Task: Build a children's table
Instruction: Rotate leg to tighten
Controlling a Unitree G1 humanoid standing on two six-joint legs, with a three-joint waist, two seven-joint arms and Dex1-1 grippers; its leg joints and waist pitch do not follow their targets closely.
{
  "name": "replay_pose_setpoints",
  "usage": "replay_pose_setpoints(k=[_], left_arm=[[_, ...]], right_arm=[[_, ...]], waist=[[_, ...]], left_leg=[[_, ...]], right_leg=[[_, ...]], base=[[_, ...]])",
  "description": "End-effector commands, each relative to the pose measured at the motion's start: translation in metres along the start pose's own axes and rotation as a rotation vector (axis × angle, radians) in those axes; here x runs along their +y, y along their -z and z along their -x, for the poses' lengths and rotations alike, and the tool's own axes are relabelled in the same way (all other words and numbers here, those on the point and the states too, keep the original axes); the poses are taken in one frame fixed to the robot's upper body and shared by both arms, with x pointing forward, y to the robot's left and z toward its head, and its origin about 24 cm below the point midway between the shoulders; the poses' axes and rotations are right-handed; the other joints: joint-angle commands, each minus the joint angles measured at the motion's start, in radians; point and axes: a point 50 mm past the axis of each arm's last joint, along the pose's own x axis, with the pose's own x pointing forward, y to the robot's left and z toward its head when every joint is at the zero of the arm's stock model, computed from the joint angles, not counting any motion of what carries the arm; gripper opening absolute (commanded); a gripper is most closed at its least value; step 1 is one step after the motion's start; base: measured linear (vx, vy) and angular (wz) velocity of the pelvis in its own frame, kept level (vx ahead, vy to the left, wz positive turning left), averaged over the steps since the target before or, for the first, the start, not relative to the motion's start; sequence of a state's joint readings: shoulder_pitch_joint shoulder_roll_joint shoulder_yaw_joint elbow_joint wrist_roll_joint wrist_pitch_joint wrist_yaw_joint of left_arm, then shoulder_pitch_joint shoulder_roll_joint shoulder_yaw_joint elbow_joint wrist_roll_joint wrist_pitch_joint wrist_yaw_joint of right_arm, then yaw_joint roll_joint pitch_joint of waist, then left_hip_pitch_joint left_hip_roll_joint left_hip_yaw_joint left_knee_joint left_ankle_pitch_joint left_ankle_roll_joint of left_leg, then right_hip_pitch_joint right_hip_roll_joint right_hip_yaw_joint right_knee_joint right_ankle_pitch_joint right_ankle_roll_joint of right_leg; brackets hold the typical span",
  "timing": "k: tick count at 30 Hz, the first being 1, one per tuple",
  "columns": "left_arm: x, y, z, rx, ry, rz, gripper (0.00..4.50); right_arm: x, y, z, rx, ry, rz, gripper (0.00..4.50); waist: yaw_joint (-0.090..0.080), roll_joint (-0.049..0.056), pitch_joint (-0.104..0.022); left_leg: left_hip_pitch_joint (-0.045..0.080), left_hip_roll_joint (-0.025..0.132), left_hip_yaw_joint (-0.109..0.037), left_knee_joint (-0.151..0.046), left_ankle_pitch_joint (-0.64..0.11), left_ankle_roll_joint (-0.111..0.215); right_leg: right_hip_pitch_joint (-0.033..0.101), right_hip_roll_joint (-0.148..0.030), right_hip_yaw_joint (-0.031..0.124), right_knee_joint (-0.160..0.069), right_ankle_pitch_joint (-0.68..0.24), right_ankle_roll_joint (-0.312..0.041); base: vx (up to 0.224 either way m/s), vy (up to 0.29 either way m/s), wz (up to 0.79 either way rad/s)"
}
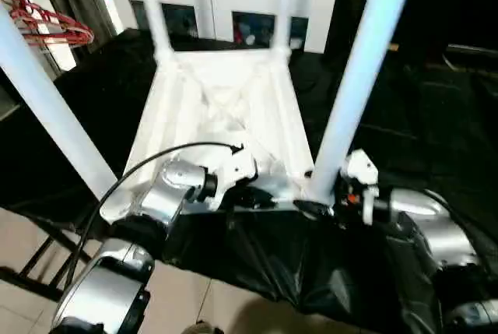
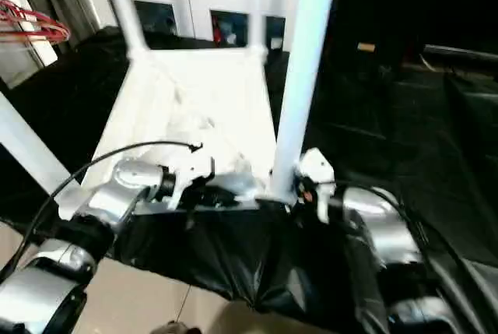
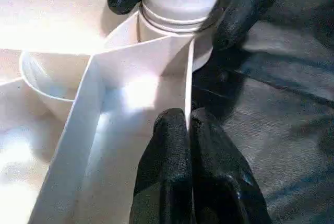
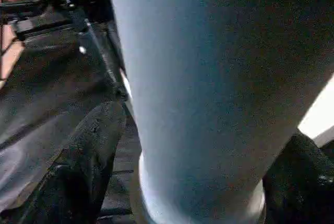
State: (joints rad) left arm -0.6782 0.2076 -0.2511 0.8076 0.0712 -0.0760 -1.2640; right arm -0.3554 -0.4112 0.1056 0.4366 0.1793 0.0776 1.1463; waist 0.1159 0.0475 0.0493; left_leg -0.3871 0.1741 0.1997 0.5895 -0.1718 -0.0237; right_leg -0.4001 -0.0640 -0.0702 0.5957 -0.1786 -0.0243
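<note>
The children's table lies upside down on a black cloth: the white tabletop (image 1: 226,108) shows its X-ribbed underside. Its legs stand upright in the corner sockets, two far ones (image 1: 284,7) and two near ones, left (image 1: 47,108) and right (image 1: 358,69). My left gripper (image 3: 189,122) is shut, pinching the tabletop's thin rim wall beside the near right socket. My right gripper (image 4: 203,135) is open around the base of the near right leg. One black finger (image 4: 88,156) stands on each side, and a dark gap shows between that finger and the tube.
A white glass-door cabinet (image 1: 218,3) stands behind the table. Red hangers (image 1: 47,26) hang at the far left. The black cloth (image 1: 420,116) spreads wide to the right and drapes over the near edge. A black cable (image 1: 156,159) arcs over my left forearm.
</note>
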Motion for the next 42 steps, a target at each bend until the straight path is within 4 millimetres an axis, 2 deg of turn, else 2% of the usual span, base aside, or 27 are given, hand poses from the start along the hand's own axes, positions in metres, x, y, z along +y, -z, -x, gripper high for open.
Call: replay_pose_setpoints(k=[1,12,21,24,25,26,27,28,29,30,31,32,34,35,36,39,41,42], left_arm=[[0.003,-0.016,-0.001,-0.065,-0.013,-0.051,0.0],[0.002,-0.015,0.0,-0.064,0.009,-0.049,0.0],[0.001,-0.015,-0.001,-0.071,-0.006,-0.048,0.0],[0.008,-0.017,-0.006,-0.08,-0.104,-0.033,0.0],[0.01,-0.019,-0.008,-0.082,-0.132,-0.028,0.0],[0.01,-0.019,-0.008,-0.082,-0.132,-0.028,0.0],[0.014,-0.021,-0.012,-0.078,-0.178,-0.023,0.0],[0.015,-0.022,-0.013,-0.077,-0.191,-0.022,0.0],[0.018,-0.026,-0.019,-0.074,-0.239,-0.014,0.0],[0.021,-0.03,-0.024,-0.078,-0.277,-0.007,0.0],[0.021,-0.03,-0.024,-0.078,-0.277,-0.007,0.0],[0.022,-0.033,-0.028,-0.082,-0.299,-0.002,0.0],[0.023,-0.039,-0.037,-0.095,-0.34,0.01,0.0],[0.023,-0.042,-0.041,-0.102,-0.344,0.013,0.0],[0.021,-0.045,-0.047,-0.11,-0.343,0.009,0.0],[0.019,-0.046,-0.051,-0.117,-0.333,0.008,0.0],[0.016,-0.046,-0.052,-0.128,-0.303,-0.005,0.0],[0.014,-0.045,-0.051,-0.132,-0.281,-0.012,0.0]], right_arm=[[0.016,0.001,-0.012,0.007,-0.151,-0.013,3.44],[0.021,0.003,-0.009,0.039,-0.201,-0.024,2.66],[0.023,0.006,-0.011,0.044,-0.187,-0.022,2.61],[0.01,0.01,-0.023,0.045,0.021,-0.029,2.61],[0.005,0.012,-0.026,0.051,0.093,-0.035,2.6],[0.005,0.012,-0.026,0.051,0.093,-0.035,2.6],[-0.001,0.012,-0.031,0.052,0.195,-0.047,2.59],[-0.003,0.012,-0.033,0.05,0.223,-0.053,2.59],[-0.009,0.012,-0.039,0.037,0.326,-0.087,2.59],[-0.012,0.012,-0.045,0.033,0.404,-0.115,2.59],[-0.012,0.012,-0.045,0.033,0.404,-0.115,2.59],[-0.014,0.012,-0.049,0.031,0.448,-0.132,2.59],[-0.016,0.012,-0.059,0.032,0.546,-0.152,2.59],[-0.017,0.012,-0.063,0.037,0.586,-0.153,2.59],[-0.017,0.01,-0.07,0.025,0.614,-0.166,2.59],[-0.017,0.007,-0.075,0.006,0.625,-0.168,2.59],[-0.016,0.002,-0.08,-0.044,0.598,-0.21,3.14],[-0.015,0.001,-0.081,-0.06,0.579,-0.236,3.14]], waist=[[-0.001,-0.02,-0.066],[0.004,-0.021,-0.068],[0.005,-0.022,-0.068],[0.001,-0.021,-0.067],[-0.007,-0.02,-0.063],[-0.015,-0.022,-0.062],[-0.016,-0.021,-0.061],[-0.024,-0.021,-0.059],[-0.034,-0.021,-0.057],[-0.038,-0.02,-0.059],[-0.042,-0.02,-0.058],[-0.042,-0.021,-0.059],[-0.045,-0.018,-0.059],[-0.048,-0.019,-0.061],[-0.049,-0.017,-0.062],[-0.049,-0.017,-0.065],[-0.049,-0.017,-0.067],[-0.049,-0.017,-0.066]], left_leg=[[0.021,0.069,-0.031,-0.061,-0.194,0.096],[0.021,0.069,-0.031,-0.059,-0.172,0.099],[0.02,0.067,-0.031,-0.058,-0.168,0.098],[0.019,0.066,-0.031,-0.059,-0.171,0.09],[0.02,0.064,-0.032,-0.062,-0.197,0.075],[0.021,0.062,-0.034,-0.065,-0.219,0.06],[0.022,0.062,-0.037,-0.066,-0.228,0.054],[0.028,0.063,-0.036,-0.067,-0.251,0.044],[0.029,0.061,-0.038,-0.069,-0.276,0.031],[0.029,0.06,-0.039,-0.069,-0.276,0.023],[0.029,0.06,-0.039,-0.07,-0.28,0.02],[0.028,0.059,-0.041,-0.071,-0.279,0.021],[0.033,0.059,-0.038,-0.069,-0.287,0.023],[0.029,0.057,-0.038,-0.068,-0.276,0.023],[0.028,0.057,-0.037,-0.068,-0.263,0.029],[0.026,0.058,-0.035,-0.065,-0.239,0.046],[0.022,0.057,-0.033,-0.062,-0.212,0.067],[0.022,0.056,-0.032,-0.062,-0.211,0.075]], right_leg=[[0.046,-0.097,0.049,-0.08,-0.276,-0.186],[0.045,-0.097,0.047,-0.077,-0.255,-0.186],[0.046,-0.097,0.047,-0.076,-0.252,-0.185],[0.043,-0.096,0.047,-0.077,-0.261,-0.184],[0.041,-0.096,0.045,-0.082,-0.3,-0.179],[0.044,-0.097,0.044,-0.086,-0.342,-0.169],[0.044,-0.098,0.043,-0.089,-0.36,-0.165],[0.038,-0.096,0.045,-0.091,-0.377,-0.165],[0.038,-0.095,0.045,-0.094,-0.402,-0.163],[0.039,-0.098,0.046,-0.095,-0.408,-0.159],[0.039,-0.097,0.046,-0.095,-0.407,-0.16],[0.041,-0.097,0.045,-0.096,-0.408,-0.156],[0.036,-0.097,0.048,-0.098,-0.396,-0.16],[0.04,-0.099,0.049,-0.096,-0.378,-0.164],[0.04,-0.098,0.049,-0.095,-0.352,-0.168],[0.043,-0.097,0.051,-0.088,-0.284,-0.184],[0.047,-0.097,0.05,-0.082,-0.237,-0.196],[0.047,-0.097,0.05,-0.084,-0.239,-0.198]], base=[[0.0,0.0,0.0],[0.0,0.0,0.0],[0.0,0.0,0.0],[0.0,0.0,0.0],[0.0,0.0,0.0],[0.0,0.0,0.0],[0.0,0.0,0.0],[0.0,0.0,0.0],[0.0,0.0,0.0],[0.0,0.0,0.0],[0.0,0.0,0.0],[0.0,0.0,0.0],[0.0,0.0,0.0],[0.0,0.0,0.0],[0.0,0.0,0.0],[0.0,0.0,0.0],[0.0,0.0,0.0],[0.0,0.0,0.0]])
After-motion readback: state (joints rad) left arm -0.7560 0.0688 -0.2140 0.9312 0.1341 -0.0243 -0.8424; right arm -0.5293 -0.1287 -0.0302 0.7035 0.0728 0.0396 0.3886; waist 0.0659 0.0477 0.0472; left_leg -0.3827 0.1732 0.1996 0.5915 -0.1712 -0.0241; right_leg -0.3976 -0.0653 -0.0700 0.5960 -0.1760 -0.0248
